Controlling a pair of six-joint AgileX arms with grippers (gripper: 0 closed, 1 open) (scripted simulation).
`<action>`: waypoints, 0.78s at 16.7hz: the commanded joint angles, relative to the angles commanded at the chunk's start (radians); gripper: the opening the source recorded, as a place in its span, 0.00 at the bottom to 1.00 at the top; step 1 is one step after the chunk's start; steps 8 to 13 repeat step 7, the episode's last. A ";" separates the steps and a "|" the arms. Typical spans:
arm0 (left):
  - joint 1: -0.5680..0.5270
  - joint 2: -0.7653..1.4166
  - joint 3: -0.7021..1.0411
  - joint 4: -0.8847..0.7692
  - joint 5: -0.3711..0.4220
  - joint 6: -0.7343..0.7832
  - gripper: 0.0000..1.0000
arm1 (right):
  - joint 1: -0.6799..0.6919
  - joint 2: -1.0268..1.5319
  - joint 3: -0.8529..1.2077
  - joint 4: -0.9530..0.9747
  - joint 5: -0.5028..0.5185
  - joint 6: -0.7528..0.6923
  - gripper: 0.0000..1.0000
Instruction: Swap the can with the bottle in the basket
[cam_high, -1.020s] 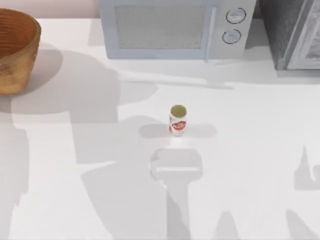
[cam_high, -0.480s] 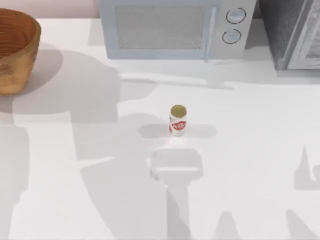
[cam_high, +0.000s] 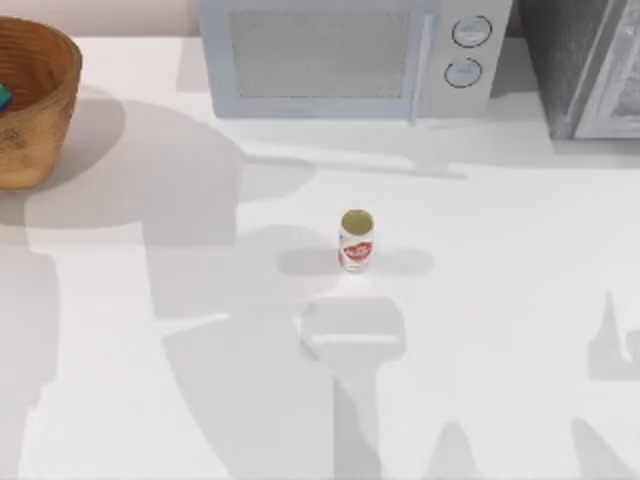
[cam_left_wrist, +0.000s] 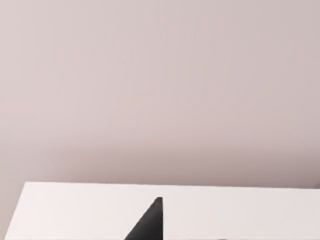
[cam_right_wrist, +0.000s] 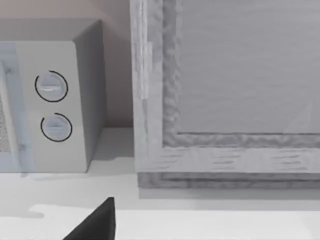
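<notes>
The microwave (cam_right_wrist: 45, 105) presents two round dials (cam_right_wrist: 51, 86), one above the other. At its 3 o'clock, just beside it, stands a grey textured cabinet (cam_right_wrist: 225, 100). Both rest on the white table (cam_right_wrist: 200, 220). One dark fingertip (cam_right_wrist: 97, 220) shows.

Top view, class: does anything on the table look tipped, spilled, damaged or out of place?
Nothing stands out. The can stands upright mid-table, apart from everything. The basket sits upright at the far left edge, a sliver of teal, probably the bottle, inside. The microwave is shut.

bright, even light (soft grey shadows) across the table (cam_high: 520, 300).
</notes>
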 joint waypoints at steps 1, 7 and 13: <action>0.000 0.000 0.000 0.000 0.000 0.000 0.98 | 0.000 0.000 0.000 0.000 0.000 0.000 1.00; 0.000 0.000 0.000 0.000 0.000 0.000 1.00 | 0.000 0.000 0.000 0.000 0.000 0.000 1.00; 0.000 0.000 0.000 0.000 0.000 0.000 1.00 | 0.000 0.000 0.000 0.000 0.000 0.000 1.00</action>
